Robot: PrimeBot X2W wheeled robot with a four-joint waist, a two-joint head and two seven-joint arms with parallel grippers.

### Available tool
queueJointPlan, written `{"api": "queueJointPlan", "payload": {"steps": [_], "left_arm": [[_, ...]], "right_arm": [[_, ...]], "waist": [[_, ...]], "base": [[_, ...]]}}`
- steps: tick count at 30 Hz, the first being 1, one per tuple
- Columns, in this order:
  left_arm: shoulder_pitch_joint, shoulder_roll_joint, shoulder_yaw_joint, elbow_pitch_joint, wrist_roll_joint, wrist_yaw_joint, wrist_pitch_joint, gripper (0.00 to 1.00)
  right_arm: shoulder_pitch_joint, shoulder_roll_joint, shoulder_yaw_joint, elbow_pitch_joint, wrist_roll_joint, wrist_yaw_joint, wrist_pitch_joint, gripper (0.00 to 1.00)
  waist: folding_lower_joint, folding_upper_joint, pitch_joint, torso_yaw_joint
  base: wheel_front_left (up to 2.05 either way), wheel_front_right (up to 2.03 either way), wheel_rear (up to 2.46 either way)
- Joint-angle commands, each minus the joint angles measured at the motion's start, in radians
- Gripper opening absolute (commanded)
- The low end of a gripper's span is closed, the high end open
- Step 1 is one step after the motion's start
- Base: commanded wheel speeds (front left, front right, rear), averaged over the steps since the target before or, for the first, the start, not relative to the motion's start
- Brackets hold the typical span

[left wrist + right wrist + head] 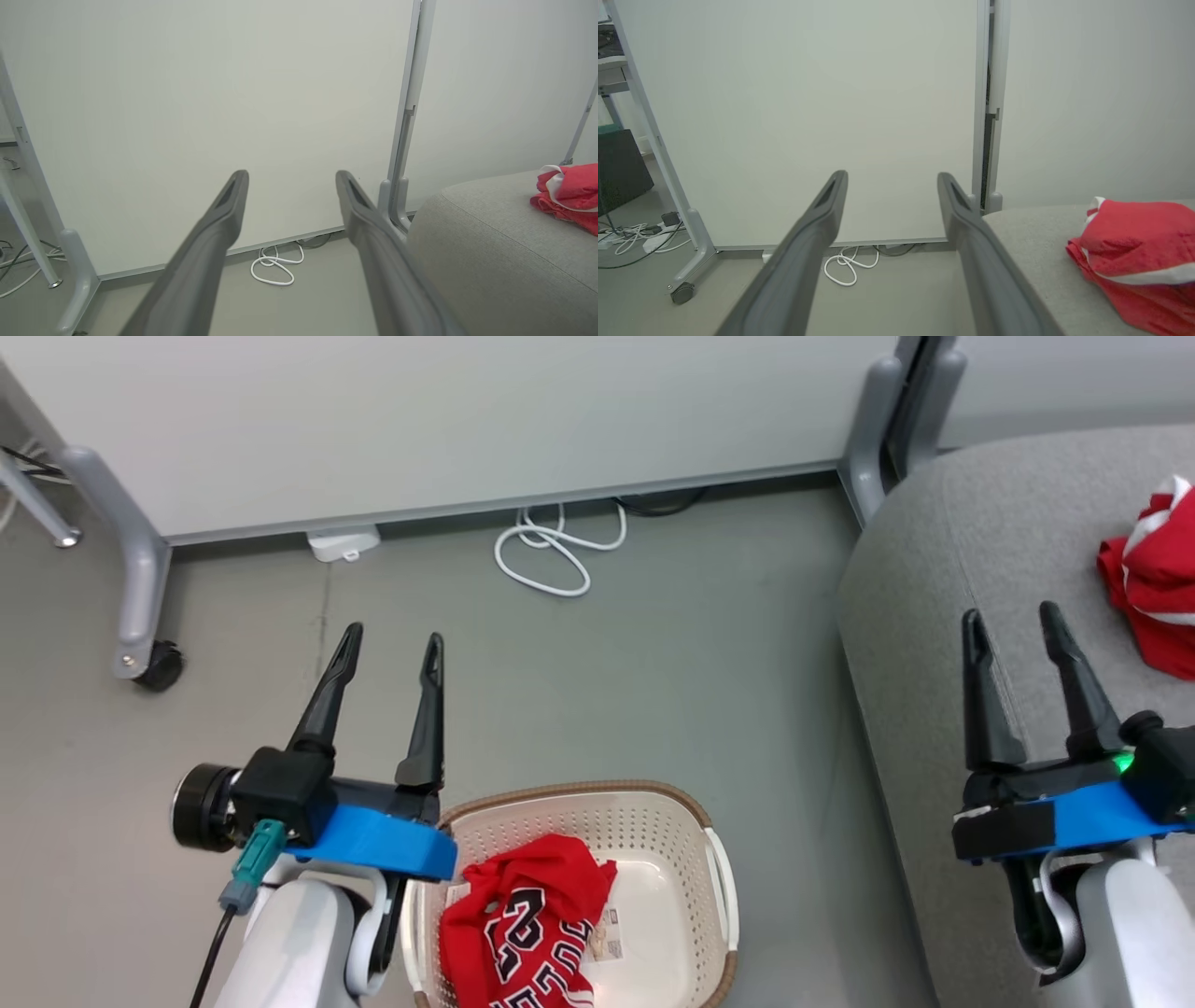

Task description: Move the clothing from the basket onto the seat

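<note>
One red jersey with black-and-white numerals lies crumpled in the left half of the cream basket, which stands on the floor at the bottom centre. A second red garment with white trim rests on the grey seat at the right; the wrist views show that second garment there too. My left gripper hovers open above the floor, just left of the basket's back rim. Over the seat's front part, my right gripper is open and holds nothing.
A pale partition wall on grey wheeled legs closes off the back. A coiled white cable and a small white adapter lie at its foot. A second grey post stands by the seat's back corner.
</note>
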Motion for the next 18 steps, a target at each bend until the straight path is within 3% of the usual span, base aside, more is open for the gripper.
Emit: {"api": "queueJointPlan", "payload": {"steps": [1, 18], "left_arm": [[0.029, -0.003, 0.025, 0.000, 0.009, -0.006, -0.003, 1.00], [0.138, -0.035, 0.119, -0.017, 0.051, -0.034, -0.003, 1.00]], "right_arm": [[0.029, 0.009, 0.017, -0.019, -0.012, 0.000, -0.004, 1.00], [0.182, 0.052, 0.027, -0.086, -0.066, 0.000, -0.004, 1.00]], "waist": [[0.0002, 0.0000, -0.033, 0.031], [0.0002, 0.0000, -0.106, 0.076]], "base": [[0.00, 0.00, 0.00], [0.00, 0.00, 0.00]]}}
